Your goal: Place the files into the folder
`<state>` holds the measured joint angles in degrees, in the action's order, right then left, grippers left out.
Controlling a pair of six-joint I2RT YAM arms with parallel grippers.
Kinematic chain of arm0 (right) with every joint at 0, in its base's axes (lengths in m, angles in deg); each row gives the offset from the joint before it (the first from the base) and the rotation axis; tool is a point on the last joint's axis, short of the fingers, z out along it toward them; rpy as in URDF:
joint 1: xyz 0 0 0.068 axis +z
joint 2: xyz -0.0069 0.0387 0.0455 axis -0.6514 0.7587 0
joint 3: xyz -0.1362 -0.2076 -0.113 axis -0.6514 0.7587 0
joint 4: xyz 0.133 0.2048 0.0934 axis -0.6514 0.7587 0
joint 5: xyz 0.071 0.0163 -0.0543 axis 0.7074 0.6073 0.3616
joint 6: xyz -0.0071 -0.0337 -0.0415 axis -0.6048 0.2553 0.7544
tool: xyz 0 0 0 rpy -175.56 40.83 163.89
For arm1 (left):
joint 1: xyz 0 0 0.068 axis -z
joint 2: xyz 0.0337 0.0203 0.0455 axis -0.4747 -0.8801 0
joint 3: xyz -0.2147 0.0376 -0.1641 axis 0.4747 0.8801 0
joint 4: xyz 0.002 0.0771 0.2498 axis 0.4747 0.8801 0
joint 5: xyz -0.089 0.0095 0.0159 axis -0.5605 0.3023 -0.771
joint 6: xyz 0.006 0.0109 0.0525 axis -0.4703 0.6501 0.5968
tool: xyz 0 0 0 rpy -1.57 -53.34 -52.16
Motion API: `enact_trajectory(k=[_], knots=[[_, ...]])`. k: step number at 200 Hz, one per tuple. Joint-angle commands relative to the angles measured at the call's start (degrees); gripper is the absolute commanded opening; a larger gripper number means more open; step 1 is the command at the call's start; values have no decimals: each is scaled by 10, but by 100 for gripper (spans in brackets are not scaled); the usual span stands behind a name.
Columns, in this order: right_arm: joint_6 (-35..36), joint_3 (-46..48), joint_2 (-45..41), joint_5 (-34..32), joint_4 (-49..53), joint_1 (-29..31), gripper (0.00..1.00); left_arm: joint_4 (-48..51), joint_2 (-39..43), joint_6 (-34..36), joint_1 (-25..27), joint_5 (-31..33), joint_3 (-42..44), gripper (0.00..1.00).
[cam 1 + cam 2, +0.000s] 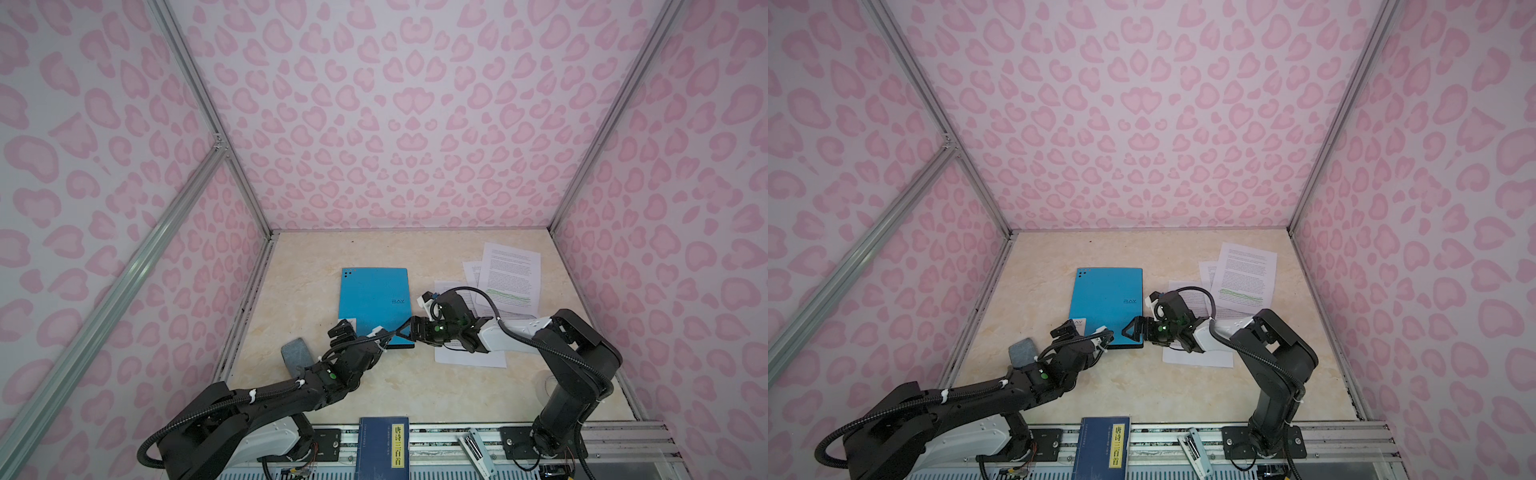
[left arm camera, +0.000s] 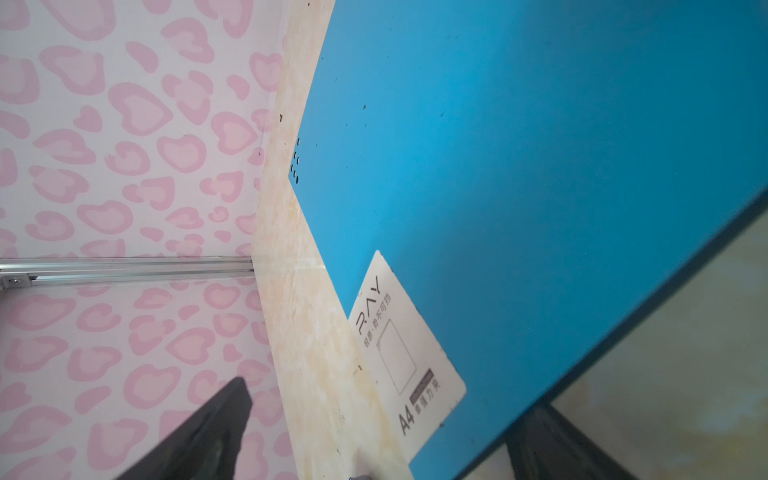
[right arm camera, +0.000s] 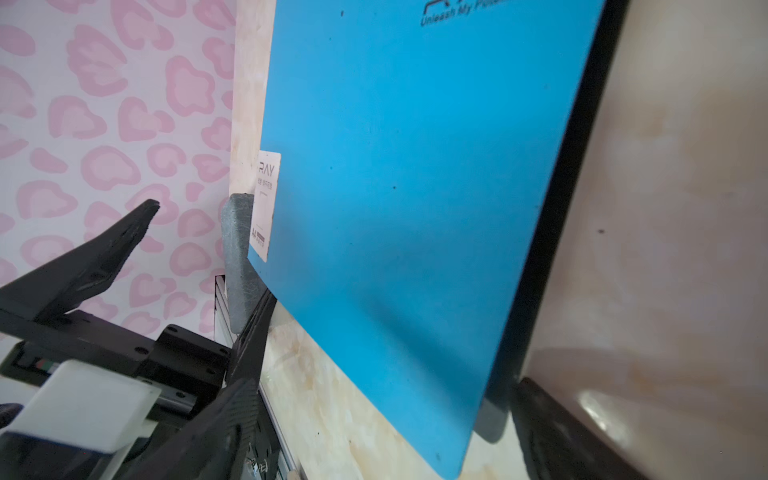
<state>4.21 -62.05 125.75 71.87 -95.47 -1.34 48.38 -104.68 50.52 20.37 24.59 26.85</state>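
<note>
Both top views: left jaws and right jaws wide open, straddling folder (image 1: 374, 299) near corners, gripping nothing.

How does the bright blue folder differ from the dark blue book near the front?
The folder is bright blue; the book is dark navy. The folder carries a white corner label; the book has a yellow strip of characters. The folder lies on the table; the book sits across the front rail. Both are flat rectangles.

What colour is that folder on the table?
The folder is bright blue, with a white label on one corner. The left wrist view shows it best.
</note>
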Motion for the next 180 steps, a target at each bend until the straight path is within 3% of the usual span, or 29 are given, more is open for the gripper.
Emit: enact_trajectory(k=[1,67,127,180], knots=[[-14,-2,10,19,-46,1,97,-27,-4,-9,-1,10,-5,97],[-41,-2,32,46,-108,0,97,-20,-9,-15,-1,4,-7,97],[-67,1,40,67,-154,-6,97,200,75,-44,-1,-155,-37,97],[-107,9,51,80,-240,-4,97,313,197,-89,-25,-196,-79,97]])
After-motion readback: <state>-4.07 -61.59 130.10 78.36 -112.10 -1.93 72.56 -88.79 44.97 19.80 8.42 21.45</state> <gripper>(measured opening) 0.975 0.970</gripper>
